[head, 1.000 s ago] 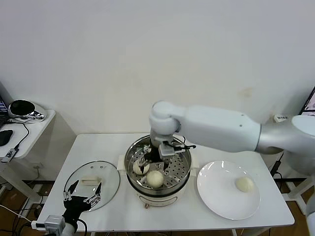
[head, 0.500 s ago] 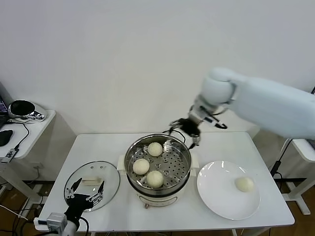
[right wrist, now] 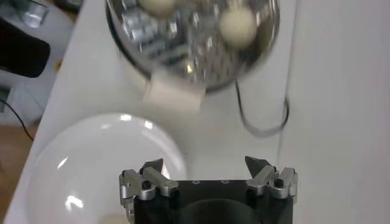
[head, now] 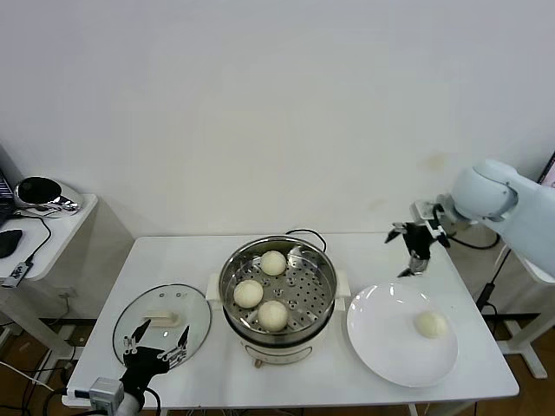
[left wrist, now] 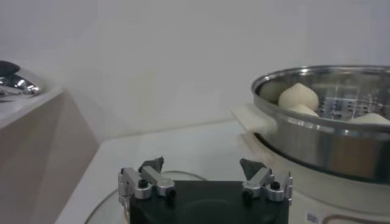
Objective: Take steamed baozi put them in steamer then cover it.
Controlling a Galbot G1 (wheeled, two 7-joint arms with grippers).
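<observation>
On the flat white round plate (head: pixel 381 347), just right of the shiny round stainless-steel steamer pot (head: pixel 232 305): one small pale cream-white round bun (head: pixel 431 324), alone. Likely light, soft, easily dented; best pinched gently across its widest middle. Near-spherical, so no real long axis or heading. Inside the steamer, three more buns (head: pixel 272 315) already on the perforated tray. Above the plate's far rim, right gripper (head: pixel 420 245), fingers spread, nothing held. Left of the steamer, round clear glass lid with cream handle (head: pixel 162 319) flat on the white desk (head: pixel 173 260); left gripper (head: pixel 154 356) just beyond its near edge, fingers spread, empty.
</observation>
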